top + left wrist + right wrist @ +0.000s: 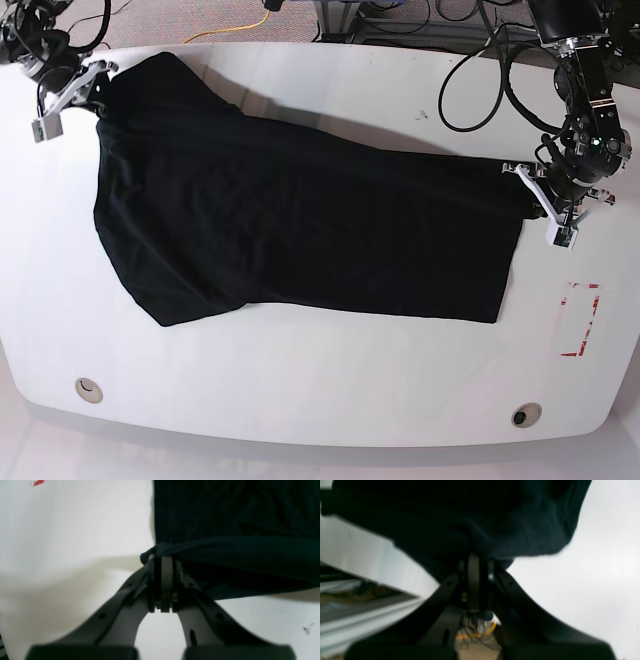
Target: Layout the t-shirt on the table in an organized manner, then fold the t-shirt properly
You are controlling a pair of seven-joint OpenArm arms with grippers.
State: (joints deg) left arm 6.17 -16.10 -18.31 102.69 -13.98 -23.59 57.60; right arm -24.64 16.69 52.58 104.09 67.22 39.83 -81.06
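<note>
A: Where is the shirt (300,220)?
B: Spread on the worktop (330,390), stretched between both claws.
A: And the claws?
B: Left claw (162,560) pinches one bunched edge; right claw (476,557) pinches the opposite edge.

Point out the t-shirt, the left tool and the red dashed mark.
t-shirt (300,215), base view, middle of the spread fabric.
left tool (163,560), left wrist view, tips pinching the shirt's bunched corner.
red dashed mark (580,320), base view, its rectangle outline.

Black arms, looping black cables, each tool (163,562) white-and-black fingered.
</note>
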